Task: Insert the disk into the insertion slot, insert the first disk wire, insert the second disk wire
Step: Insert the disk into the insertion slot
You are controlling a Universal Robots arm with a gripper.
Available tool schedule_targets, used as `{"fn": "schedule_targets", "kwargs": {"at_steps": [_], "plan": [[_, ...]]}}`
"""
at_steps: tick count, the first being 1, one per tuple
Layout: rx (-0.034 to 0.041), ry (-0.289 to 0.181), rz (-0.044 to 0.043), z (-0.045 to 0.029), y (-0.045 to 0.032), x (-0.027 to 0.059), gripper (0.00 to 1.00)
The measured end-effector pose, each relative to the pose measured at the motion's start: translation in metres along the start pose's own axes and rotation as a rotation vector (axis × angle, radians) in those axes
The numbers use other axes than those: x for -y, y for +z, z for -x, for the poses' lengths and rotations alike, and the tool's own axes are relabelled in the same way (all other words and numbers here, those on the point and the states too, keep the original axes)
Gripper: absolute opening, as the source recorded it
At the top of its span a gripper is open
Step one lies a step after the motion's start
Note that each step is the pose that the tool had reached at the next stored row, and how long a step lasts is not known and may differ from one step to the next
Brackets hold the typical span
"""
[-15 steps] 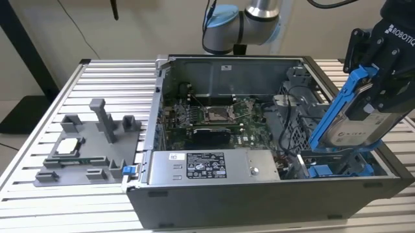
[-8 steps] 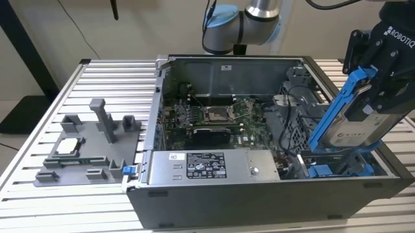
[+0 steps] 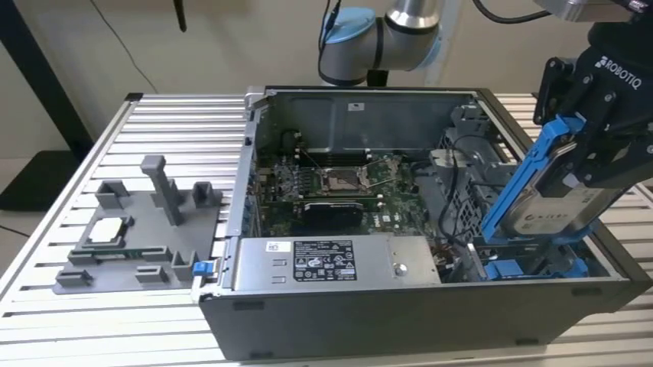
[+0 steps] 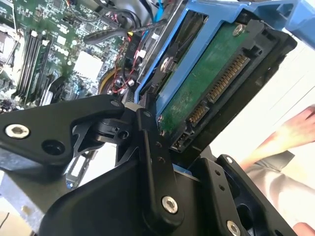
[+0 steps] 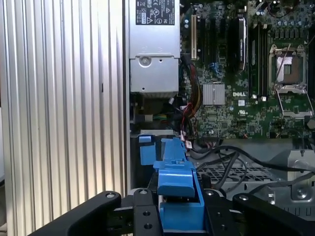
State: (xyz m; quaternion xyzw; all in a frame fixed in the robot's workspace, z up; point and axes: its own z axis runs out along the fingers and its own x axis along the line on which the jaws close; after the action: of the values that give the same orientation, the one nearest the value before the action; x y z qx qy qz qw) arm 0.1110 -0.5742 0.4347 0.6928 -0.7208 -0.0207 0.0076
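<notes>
Exterior view overlooks case (image 3: 408,321), both wrist views near motherboard (image 5: 226,123)

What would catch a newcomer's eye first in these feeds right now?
The disk in its bright blue carrier stands out first, clamped in the gripper and tilted steeply over the insertion slot at the exterior view's right of the open computer case. Next comes the disk's green circuit board facing the second wrist view, with a person's hand beyond it.

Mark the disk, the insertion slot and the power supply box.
disk (image 3: 556,214), exterior view, on its silver labelled face.
insertion slot (image 3: 510,269), exterior view, on its blue rail.
power supply box (image 3: 324,263), exterior view, on its printed label.
</notes>
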Motion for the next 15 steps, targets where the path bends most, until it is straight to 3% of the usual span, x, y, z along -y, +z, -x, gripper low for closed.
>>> {"fn": "schedule_targets", "kwargs": {"at_steps": [15], "plan": [[0.0131, 0.0, 0.0005, -0.0066, 0.0164, 0.0029, 0.0]]}}
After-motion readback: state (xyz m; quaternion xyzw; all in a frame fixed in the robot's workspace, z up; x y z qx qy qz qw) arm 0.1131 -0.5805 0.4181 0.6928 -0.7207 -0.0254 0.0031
